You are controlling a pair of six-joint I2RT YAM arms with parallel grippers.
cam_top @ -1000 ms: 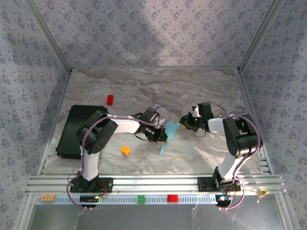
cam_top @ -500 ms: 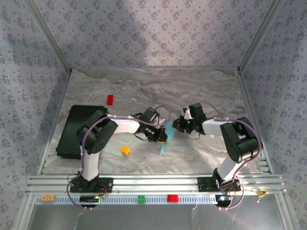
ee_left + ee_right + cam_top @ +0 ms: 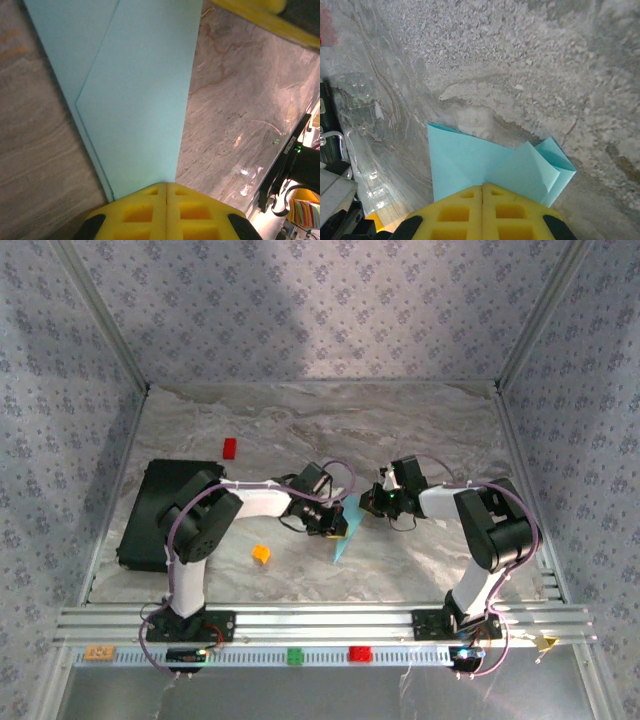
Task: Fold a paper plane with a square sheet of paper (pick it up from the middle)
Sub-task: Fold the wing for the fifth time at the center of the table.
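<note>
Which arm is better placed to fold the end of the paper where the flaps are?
Right, probably. The right claw is shut on the folded blue paper at the end where the flaps open. The left claw is shut on the long flat part and seems better for anchoring.

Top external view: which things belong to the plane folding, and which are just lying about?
Job: light-blue paper, pinched shut by left gripper and right gripper.
Lying about: black slab, far red block, orange block, green block and near red block by the front rail.
</note>
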